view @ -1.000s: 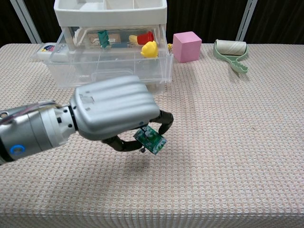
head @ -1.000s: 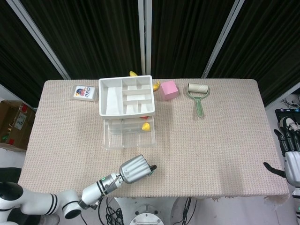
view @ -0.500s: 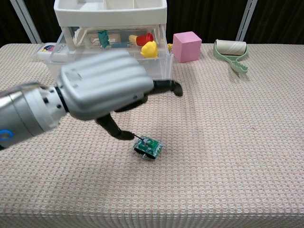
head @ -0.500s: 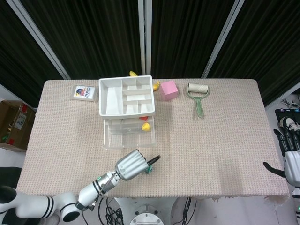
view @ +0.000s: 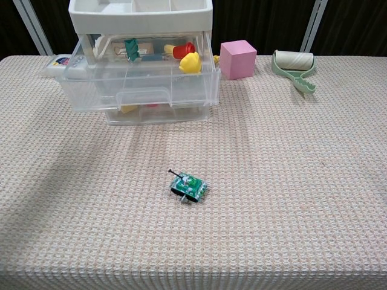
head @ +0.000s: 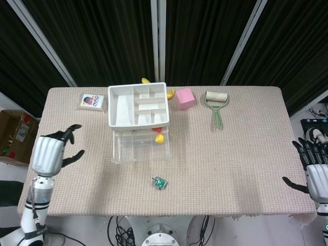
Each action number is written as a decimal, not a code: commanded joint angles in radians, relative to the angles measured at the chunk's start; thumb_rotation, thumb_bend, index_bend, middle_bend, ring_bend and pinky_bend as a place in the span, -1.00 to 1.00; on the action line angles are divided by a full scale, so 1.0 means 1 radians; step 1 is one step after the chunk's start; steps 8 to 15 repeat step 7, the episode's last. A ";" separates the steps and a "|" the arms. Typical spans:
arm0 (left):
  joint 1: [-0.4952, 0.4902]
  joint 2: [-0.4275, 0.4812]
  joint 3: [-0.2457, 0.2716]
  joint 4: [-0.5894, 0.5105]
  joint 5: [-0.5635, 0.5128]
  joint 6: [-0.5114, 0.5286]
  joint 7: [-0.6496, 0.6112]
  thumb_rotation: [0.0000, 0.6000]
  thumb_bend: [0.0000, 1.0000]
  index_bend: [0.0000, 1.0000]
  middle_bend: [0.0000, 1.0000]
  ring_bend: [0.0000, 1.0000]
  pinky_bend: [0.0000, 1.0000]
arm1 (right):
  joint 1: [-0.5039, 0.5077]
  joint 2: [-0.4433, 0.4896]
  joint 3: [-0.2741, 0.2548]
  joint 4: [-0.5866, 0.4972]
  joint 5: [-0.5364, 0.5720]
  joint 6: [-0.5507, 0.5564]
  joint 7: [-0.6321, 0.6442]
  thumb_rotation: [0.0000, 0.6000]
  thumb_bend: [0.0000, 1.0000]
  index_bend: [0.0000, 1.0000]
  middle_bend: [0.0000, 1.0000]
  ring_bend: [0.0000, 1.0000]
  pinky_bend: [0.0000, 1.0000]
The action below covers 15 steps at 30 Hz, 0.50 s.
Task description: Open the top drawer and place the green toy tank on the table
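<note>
One green toy tank (view: 188,186) upright on beige textured table (view: 290,181).

Bare table (view: 290,199) surrounds the green toy tank (view: 188,186); the open top drawer (view: 145,81) stands well behind it.

1. I'm seeing the counter (view: 302,181) wearing a matt, rough, woven-looking beige cloth.
2. I'm looking at the top drawer (view: 145,81), showing clear glossy plastic.
3. I'm watching the left hand (head: 48,156) catching light on smooth silvery metal-looking casing.
4. I'm noting the pink cube (view: 237,58) looking matt.
</note>
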 commanded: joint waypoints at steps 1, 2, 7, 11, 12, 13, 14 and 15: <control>0.101 0.072 0.036 0.089 -0.157 -0.047 -0.019 1.00 -0.92 -0.45 -0.26 -0.31 -0.31 | 0.010 -0.004 -0.004 0.016 -0.017 -0.004 0.014 1.00 -0.90 -1.00 -1.00 -1.00 -1.00; 0.112 0.068 0.042 0.109 -0.165 -0.053 -0.021 1.00 -0.92 -0.45 -0.30 -0.35 -0.37 | 0.012 -0.007 -0.005 0.020 -0.021 -0.004 0.016 1.00 -0.90 -1.00 -1.00 -1.00 -1.00; 0.193 0.030 0.097 0.190 -0.180 -0.065 -0.072 1.00 -0.92 -0.48 -0.35 -0.39 -0.44 | 0.025 -0.029 -0.014 0.031 -0.046 -0.010 0.027 1.00 -0.90 -1.00 -1.00 -1.00 -1.00; 0.193 0.030 0.097 0.190 -0.180 -0.065 -0.072 1.00 -0.92 -0.48 -0.35 -0.39 -0.44 | 0.025 -0.029 -0.014 0.031 -0.046 -0.010 0.027 1.00 -0.90 -1.00 -1.00 -1.00 -1.00; 0.193 0.030 0.097 0.190 -0.180 -0.065 -0.072 1.00 -0.92 -0.48 -0.35 -0.39 -0.44 | 0.025 -0.029 -0.014 0.031 -0.046 -0.010 0.027 1.00 -0.90 -1.00 -1.00 -1.00 -1.00; 0.193 0.030 0.097 0.190 -0.180 -0.065 -0.072 1.00 -0.92 -0.48 -0.35 -0.39 -0.44 | 0.025 -0.029 -0.014 0.031 -0.046 -0.010 0.027 1.00 -0.90 -1.00 -1.00 -1.00 -1.00; 0.193 0.030 0.097 0.190 -0.180 -0.065 -0.072 1.00 -0.92 -0.48 -0.35 -0.39 -0.44 | 0.025 -0.029 -0.014 0.031 -0.046 -0.010 0.027 1.00 -0.90 -1.00 -1.00 -1.00 -1.00; 0.193 0.030 0.097 0.190 -0.180 -0.065 -0.072 1.00 -0.92 -0.48 -0.35 -0.39 -0.44 | 0.025 -0.029 -0.014 0.031 -0.046 -0.010 0.027 1.00 -0.90 -1.00 -1.00 -1.00 -1.00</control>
